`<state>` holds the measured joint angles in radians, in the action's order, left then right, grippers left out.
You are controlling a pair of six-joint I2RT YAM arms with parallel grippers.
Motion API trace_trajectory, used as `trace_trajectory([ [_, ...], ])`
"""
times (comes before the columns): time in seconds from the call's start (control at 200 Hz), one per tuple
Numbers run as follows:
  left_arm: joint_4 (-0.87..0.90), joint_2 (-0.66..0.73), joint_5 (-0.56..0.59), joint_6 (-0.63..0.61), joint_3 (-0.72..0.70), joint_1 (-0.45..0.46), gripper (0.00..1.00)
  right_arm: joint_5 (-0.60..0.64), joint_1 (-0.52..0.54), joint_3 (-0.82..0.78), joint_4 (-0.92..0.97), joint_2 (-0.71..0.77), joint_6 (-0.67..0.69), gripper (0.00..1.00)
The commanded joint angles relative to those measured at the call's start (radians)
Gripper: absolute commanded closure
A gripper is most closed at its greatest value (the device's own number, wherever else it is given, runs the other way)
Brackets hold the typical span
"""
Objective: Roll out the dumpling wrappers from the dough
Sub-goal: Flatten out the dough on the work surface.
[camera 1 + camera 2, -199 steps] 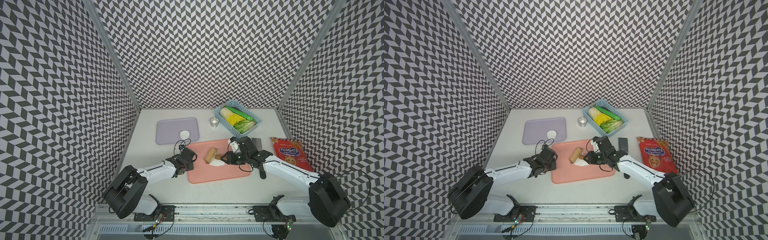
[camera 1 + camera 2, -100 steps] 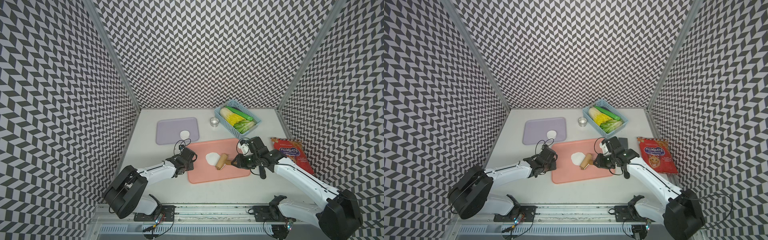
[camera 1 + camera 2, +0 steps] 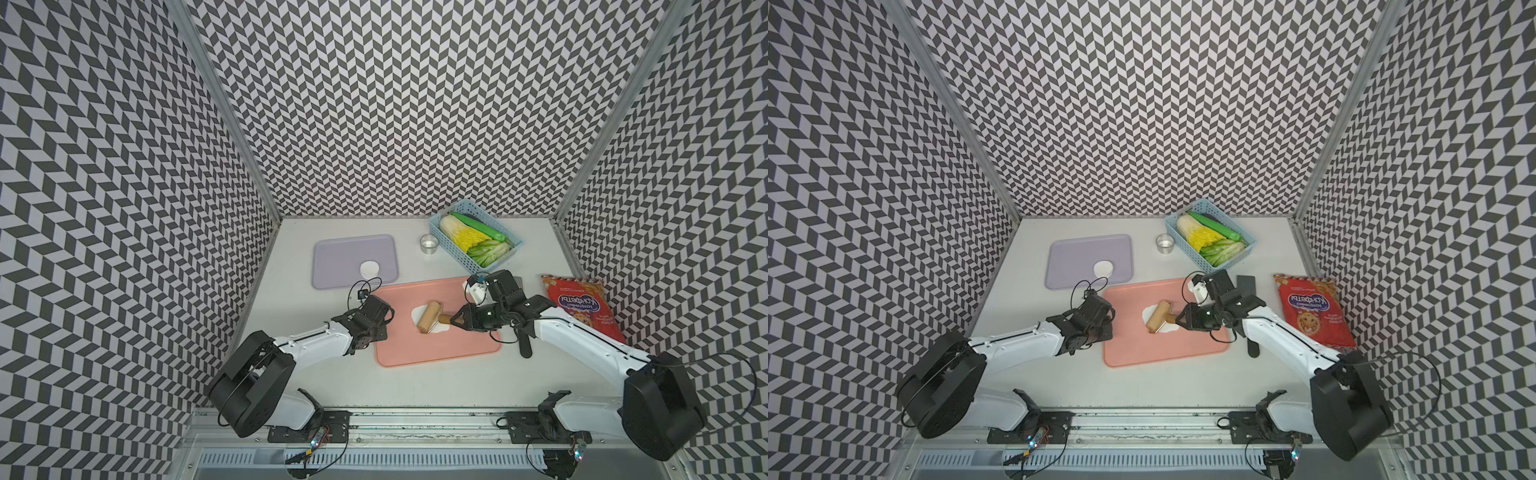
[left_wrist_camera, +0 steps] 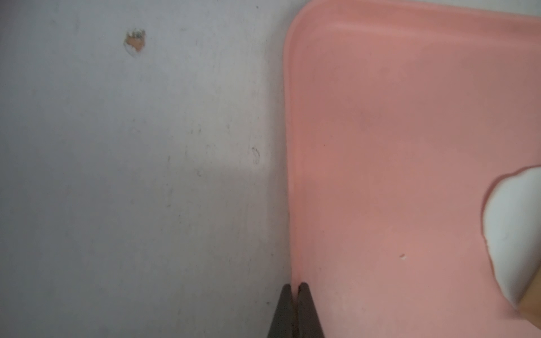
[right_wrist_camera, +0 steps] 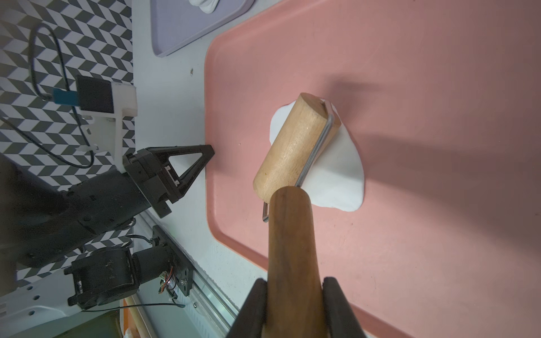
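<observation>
White dough [image 3: 417, 312] [image 5: 336, 175] lies flattened, with an irregular outline, on the pink tray [image 3: 436, 349] [image 4: 395, 117]. A wooden roller [image 3: 430, 316] [image 3: 1159, 317] [image 5: 292, 146] rests across the dough. My right gripper [image 3: 457, 321] [image 5: 295, 285] is shut on the roller's brown handle [image 5: 289, 234]. At the tray's left edge, my left gripper [image 3: 377, 329] [image 4: 295, 285] is shut, its tips pinching the rim. A small stack of round dumpling wrappers [image 3: 370, 269] [image 3: 1103, 268] lies on the lilac tray [image 3: 340, 257] behind.
A small metal ring cup [image 3: 429, 243] and a blue basket [image 3: 509, 254] of vegetables stand at the back. A red snack bag [image 3: 582, 307] lies to the right. A black-handled tool [image 3: 524, 343] lies beside the right arm.
The right gripper drew the roller to the right off the dough, then pushed it back left onto it. The left arm has stayed on the tray's rim.
</observation>
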<state>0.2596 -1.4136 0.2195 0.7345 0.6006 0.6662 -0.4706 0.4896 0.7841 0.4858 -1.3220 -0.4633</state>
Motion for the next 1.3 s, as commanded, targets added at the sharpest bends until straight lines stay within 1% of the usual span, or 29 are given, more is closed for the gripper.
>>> trace_trajectory([
  [0.0, 0.044, -0.015, -0.012, -0.022, -0.009, 0.004, 1.00, 0.125, 0.007, -0.060, 0.146, -0.089, -0.009, 1.00],
  [0.285, 0.044, -0.018, -0.012, -0.022, -0.009, 0.004, 1.00, 0.124, 0.042, -0.042, 0.075, -0.151, -0.060, 1.00],
  [0.391, 0.044, -0.018, -0.012, -0.021, -0.009, 0.004, 1.00, 0.107, 0.044, -0.029, 0.055, -0.151, -0.080, 1.00],
  [0.496, 0.046, -0.018, -0.011, -0.021, -0.010, 0.004, 1.00, 0.084, 0.041, 0.011, 0.078, -0.086, -0.086, 1.00],
  [0.626, 0.046, -0.019, -0.012, -0.021, -0.007, 0.004, 1.00, 0.029, 0.028, 0.082, 0.163, 0.031, -0.089, 1.00],
  [0.746, 0.044, -0.018, -0.012, -0.021, -0.007, 0.004, 1.00, -0.002, 0.002, 0.101, 0.238, 0.103, -0.080, 1.00],
  [0.881, 0.041, -0.019, -0.016, -0.020, -0.007, 0.004, 1.00, 0.055, -0.011, 0.053, 0.262, 0.106, -0.055, 1.00],
  [1.112, 0.041, -0.015, -0.019, -0.021, -0.005, 0.006, 1.00, 0.168, -0.016, -0.039, 0.182, -0.022, -0.036, 1.00],
  [1.297, 0.043, -0.010, -0.017, -0.022, -0.011, 0.006, 1.00, 0.204, -0.014, -0.046, 0.150, -0.072, -0.044, 1.00],
])
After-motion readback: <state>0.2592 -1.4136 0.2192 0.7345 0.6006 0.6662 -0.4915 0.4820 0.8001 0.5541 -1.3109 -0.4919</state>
